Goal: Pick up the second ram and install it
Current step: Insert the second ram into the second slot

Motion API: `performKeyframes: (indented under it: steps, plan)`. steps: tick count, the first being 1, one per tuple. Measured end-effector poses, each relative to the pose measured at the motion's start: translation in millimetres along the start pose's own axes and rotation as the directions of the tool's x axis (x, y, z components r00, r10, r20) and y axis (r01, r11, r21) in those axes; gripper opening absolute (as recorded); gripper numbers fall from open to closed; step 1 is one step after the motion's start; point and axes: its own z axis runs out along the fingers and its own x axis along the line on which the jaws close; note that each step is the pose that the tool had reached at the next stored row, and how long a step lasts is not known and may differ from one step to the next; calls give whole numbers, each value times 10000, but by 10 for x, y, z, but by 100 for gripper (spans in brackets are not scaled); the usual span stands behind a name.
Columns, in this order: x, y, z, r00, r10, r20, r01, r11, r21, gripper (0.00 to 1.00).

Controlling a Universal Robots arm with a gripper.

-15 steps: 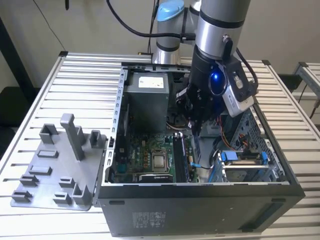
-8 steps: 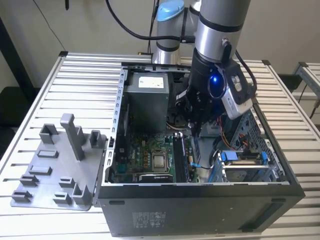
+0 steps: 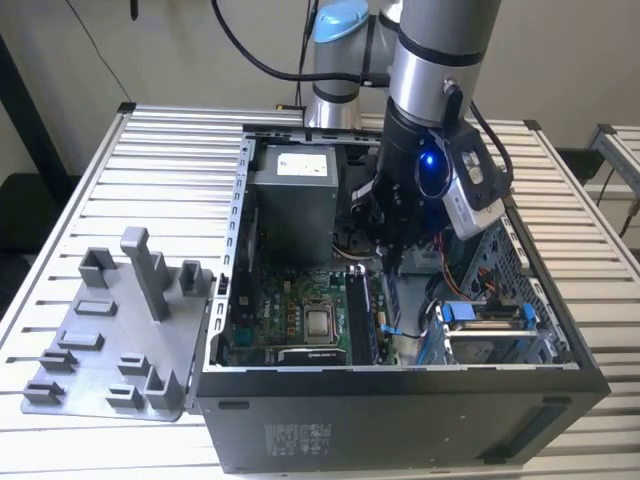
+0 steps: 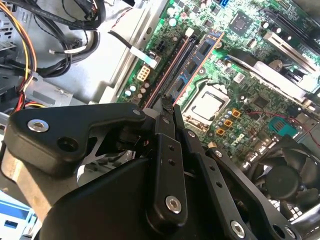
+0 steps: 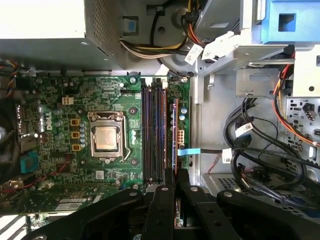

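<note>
In the exterior view, the grey plastic fixture with upright posts (image 3: pixel 120 335) lies at the left, the open black computer case (image 3: pixel 400 410) beside it, while both wrist views show the black gripper (image 5: pixel 175 172) clamping the thin dark ram stick (image 5: pixel 175 135) above the green motherboard (image 5: pixel 107 100).

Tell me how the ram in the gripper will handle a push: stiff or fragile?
The second ram is a thin bare board, probably stiff lengthwise but fragile under sideways load. Pinched edge-on by the gripper, it may tilt when pushed.
</note>
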Motion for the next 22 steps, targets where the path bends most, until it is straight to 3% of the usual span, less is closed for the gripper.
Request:
performKeyframes:
  steps: [4, 13, 17, 20, 22]
  plan:
    - [0, 0, 27, 10000, 0, -1, 0, 10000, 6, 14]
    - [2, 2, 153, 10000, 0, 1, 0, 10000, 30, 14]
    - [2, 7, 198, 10000, -4, 7, 3, 9998, 177, 14]
    - [15, 5, 211, 10000, -2, 16, 1, 9998, 176, 14]
    - [67, 4, 247, 10000, -3, 18, 2, 9998, 176, 14]
